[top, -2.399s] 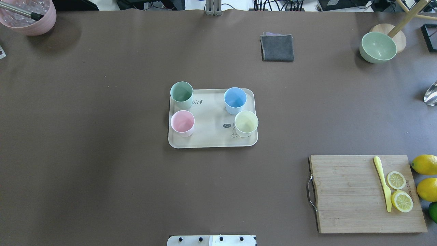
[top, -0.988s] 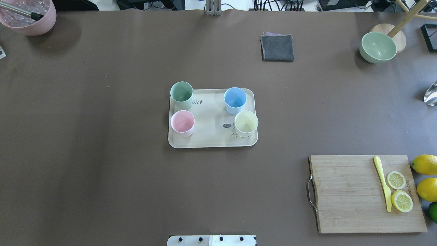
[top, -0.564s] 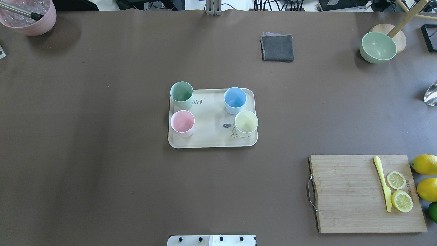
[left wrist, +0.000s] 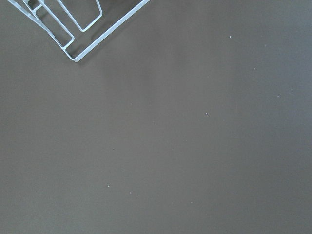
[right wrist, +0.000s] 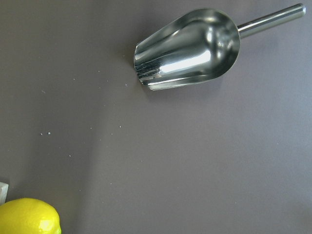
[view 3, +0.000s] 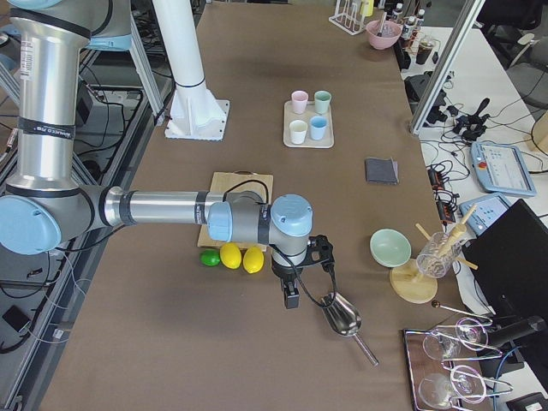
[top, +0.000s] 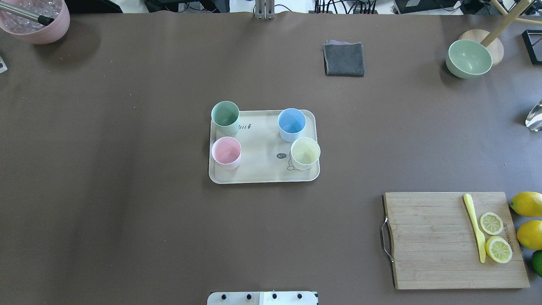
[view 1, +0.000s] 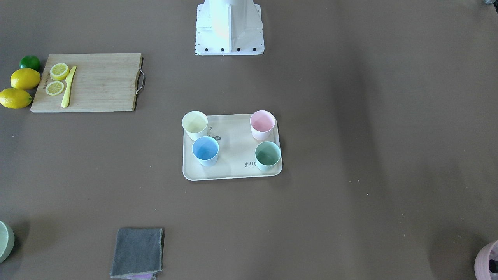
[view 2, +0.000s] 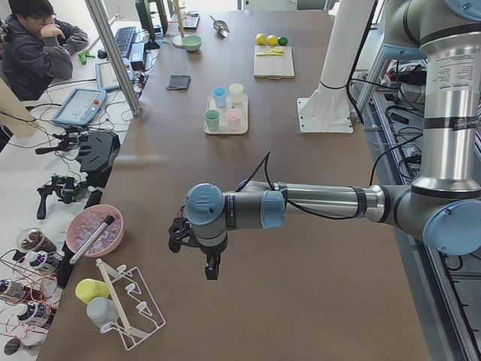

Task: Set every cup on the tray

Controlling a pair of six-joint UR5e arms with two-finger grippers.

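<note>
The cream tray (top: pixel 262 146) lies mid-table with all the cups standing upright on it: mint green (top: pixel 225 116) far left, light blue (top: pixel 291 123) far right, pale pink (top: pixel 226 151) near left, pale yellow (top: pixel 305 152) near right. The front-facing view shows the same tray (view 1: pixel 233 155). Both grippers are far from the tray and appear only in the side views. My left gripper (view 2: pixel 212 265) hangs over bare table at the left end. My right gripper (view 3: pixel 291 297) hangs near the lemons at the right end. I cannot tell whether either is open or shut.
A bamboo cutting board (top: pixel 440 239) with lemon slices and a yellow knife lies near right, with lemons (top: pixel 527 203) beside it. Also on the table are a grey cloth (top: pixel 344 59), green bowl (top: pixel 469 58), pink container (top: pixel 36 23), metal scoop (right wrist: pixel 187 48) and wire rack (left wrist: pixel 73 24). A person (view 2: pixel 37 49) sits beside the table.
</note>
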